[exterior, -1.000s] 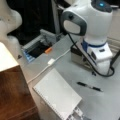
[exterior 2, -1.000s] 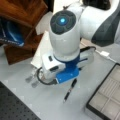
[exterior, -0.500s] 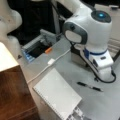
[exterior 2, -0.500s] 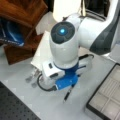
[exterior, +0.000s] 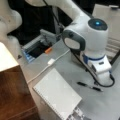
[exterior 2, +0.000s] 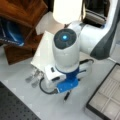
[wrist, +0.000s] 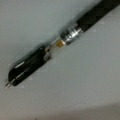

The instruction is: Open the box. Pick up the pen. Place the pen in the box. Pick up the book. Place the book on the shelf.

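The black pen [wrist: 62,41] with its silvery middle lies flat on the grey table, filling the wrist view corner to corner. No fingers show around it there. My gripper [exterior: 100,80] hangs just above the pen [exterior: 89,86]; in a front view only the pen's tip [exterior 2: 66,96] sticks out under the gripper [exterior 2: 66,89]. The box [exterior 2: 107,101] stands open at a front view's bottom right, its beige lining showing. The white spiral book [exterior: 58,96] lies flat beside the brown shelf [exterior: 12,96].
A grey tray with a blue edge [exterior: 32,48] sits at the back left. A white cable with a plug [exterior: 51,61] crosses the table toward the book. Metal clips [exterior 2: 32,77] lie by the book's corner. Blue items [exterior 2: 11,32] sit inside the shelf [exterior 2: 22,15].
The arm has come down toward the pen over the last second, and the wrist now sits close above it. Pen, book and box have not moved.
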Motion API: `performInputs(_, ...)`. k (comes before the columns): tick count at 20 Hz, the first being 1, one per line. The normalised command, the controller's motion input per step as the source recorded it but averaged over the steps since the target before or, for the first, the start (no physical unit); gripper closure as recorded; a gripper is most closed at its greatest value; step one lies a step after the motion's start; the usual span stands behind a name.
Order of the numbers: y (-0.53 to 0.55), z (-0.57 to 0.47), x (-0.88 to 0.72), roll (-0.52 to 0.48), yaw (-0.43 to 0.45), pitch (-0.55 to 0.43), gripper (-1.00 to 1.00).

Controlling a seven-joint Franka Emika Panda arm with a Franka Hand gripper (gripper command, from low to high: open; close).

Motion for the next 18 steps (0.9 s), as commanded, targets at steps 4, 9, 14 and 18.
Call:
performInputs(4, -0.08, -0.25, -0.11, -0.031, -0.089, -0.129, -1.00)
performInputs(9, -0.06, -0.23, -0.09, -0.061, -0.095, -0.109, -1.00)
performInputs(14, -0.01, -0.20, -0.09, -0.073, -0.076, -0.126, -1.00)
performInputs(18, 0.01, -0.17, -0.09, -0.089, -0.056, -0.164, -1.00)
